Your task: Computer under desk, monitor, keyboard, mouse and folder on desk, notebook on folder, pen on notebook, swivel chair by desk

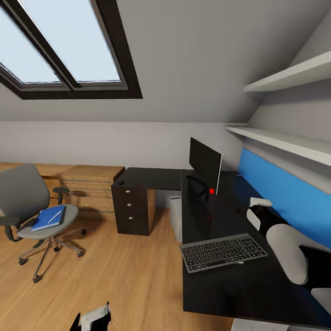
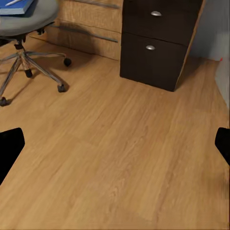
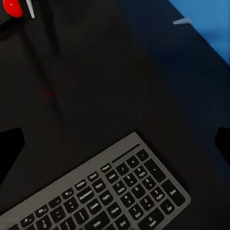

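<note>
My right gripper [image 3: 117,143] hangs over the black desk [image 1: 257,285] with its fingers spread wide and nothing between them. The grey keyboard [image 3: 110,196] lies flat on the desk just below and ahead of it. Beyond the keyboard stands the monitor [image 1: 205,163], upright, with a red dot at its base. My left gripper [image 2: 117,148] is also spread apart and empty, hovering above the wooden floor [image 2: 115,158]. Well ahead of it and off to one side is the swivel chair [image 1: 34,207], apart from the desk, with the blue folder [image 1: 48,217] on its seat and a pen [image 1: 54,216] lying on top. The dark drawer unit [image 2: 155,40] sits ahead.
</note>
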Available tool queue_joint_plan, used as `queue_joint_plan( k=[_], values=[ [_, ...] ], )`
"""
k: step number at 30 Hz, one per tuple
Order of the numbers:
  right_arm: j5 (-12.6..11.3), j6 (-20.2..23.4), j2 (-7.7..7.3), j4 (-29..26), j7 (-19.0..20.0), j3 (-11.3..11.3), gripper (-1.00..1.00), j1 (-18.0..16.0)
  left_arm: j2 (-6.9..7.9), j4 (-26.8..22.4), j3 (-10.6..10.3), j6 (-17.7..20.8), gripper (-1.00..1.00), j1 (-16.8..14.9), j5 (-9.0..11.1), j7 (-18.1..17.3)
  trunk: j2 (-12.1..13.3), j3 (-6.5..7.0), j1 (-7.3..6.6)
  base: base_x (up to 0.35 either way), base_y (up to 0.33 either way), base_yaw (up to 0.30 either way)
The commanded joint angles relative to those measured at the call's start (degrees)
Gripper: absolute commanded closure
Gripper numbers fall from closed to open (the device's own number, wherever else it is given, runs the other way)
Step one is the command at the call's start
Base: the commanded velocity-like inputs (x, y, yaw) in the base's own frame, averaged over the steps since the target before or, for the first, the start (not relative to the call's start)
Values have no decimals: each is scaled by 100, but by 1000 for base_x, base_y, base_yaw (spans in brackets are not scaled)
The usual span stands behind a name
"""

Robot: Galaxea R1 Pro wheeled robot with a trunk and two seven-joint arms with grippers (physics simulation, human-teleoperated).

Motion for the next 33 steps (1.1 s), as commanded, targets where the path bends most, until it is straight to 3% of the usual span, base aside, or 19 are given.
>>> queue_joint_plan(
  k=[1,2,4,5,9,10,14,23,33],
  values=[
    [31,35,4,-9,-4,-32,-100,-3,78,-203,-48,5,-100,53,139,46,-5,-8,1,0,0,0],
    [31,36,4,-9,-3,-32,-100,-3,143,-408,-47,51,-100,126,220,45,-5,-8,1,0,0,0],
    [32,53,10,7,1,-32,-100,-3,486,-1604,-47,517,-100,616,605,41,-5,-8,1,0,0,0],
    [32,58,11,11,2,-32,-100,-3,551,-1840,-47,648,-100,722,688,42,-5,-8,1,0,0,0],
    [33,69,18,20,7,-36,-100,-3,779,-2612,-47,1149,-100,1073,1064,42,-45,-26,23,0,0,0],
    [36,72,22,22,12,-34,-100,-3,856,-2855,-50,1322,-100,1178,1249,42,-85,-44,45,0,0,0],
    [38,73,30,25,18,-37,-100,-3,944,-3146,-53,1542,-100,1304,1556,48,-246,-116,133,0,0,0],
    [32,40,51,26,27,-41,-100,-3,965,-3261,-72,1651,-100,1362,1712,52,-607,-278,330,0,0,0],
    [31,33,77,12,30,-41,-100,-3,952,-3265,-73,1659,-100,1365,1740,75,-1008,-457,550,0,0,0]
  ],
)
